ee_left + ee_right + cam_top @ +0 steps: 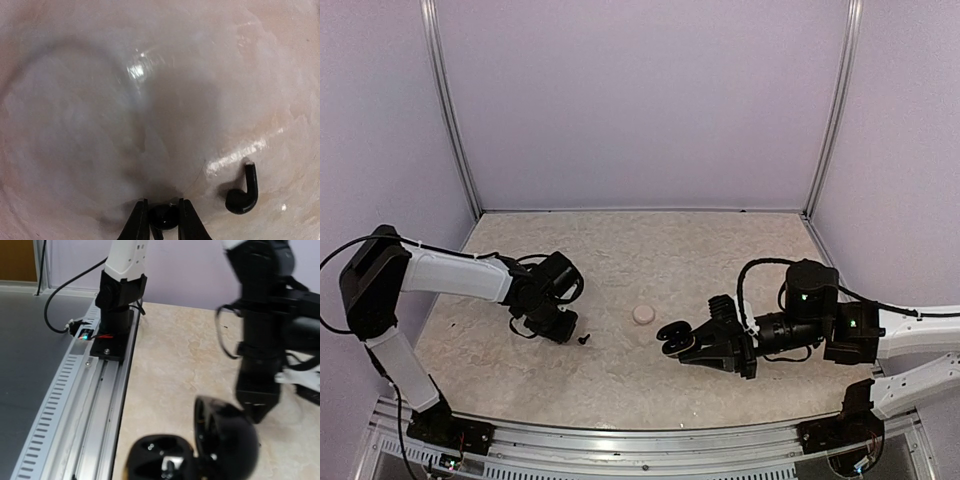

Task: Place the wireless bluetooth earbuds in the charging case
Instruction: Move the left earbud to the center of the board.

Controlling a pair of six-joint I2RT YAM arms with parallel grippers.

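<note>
My left gripper (164, 222) is shut on a small black earbud (163, 216), low over the table; its black fingers (139, 222) pinch it from both sides. A second black stemmed earbud (243, 194) lies loose on the table just to its right, and it also shows in the top view (584, 340). In the top view my left gripper (563, 331) sits beside that earbud. My right gripper (698, 345) is shut on the open black charging case (671, 338), which is held above the table right of centre. In the right wrist view the case base (160, 455) and its raised lid (227, 440) fill the bottom.
A small round pinkish-white closed case (643, 314) lies on the marble table between the two grippers. The left arm's wrist (260, 340) stands just beyond the black case in the right wrist view. A metal rail (650, 450) runs along the near edge.
</note>
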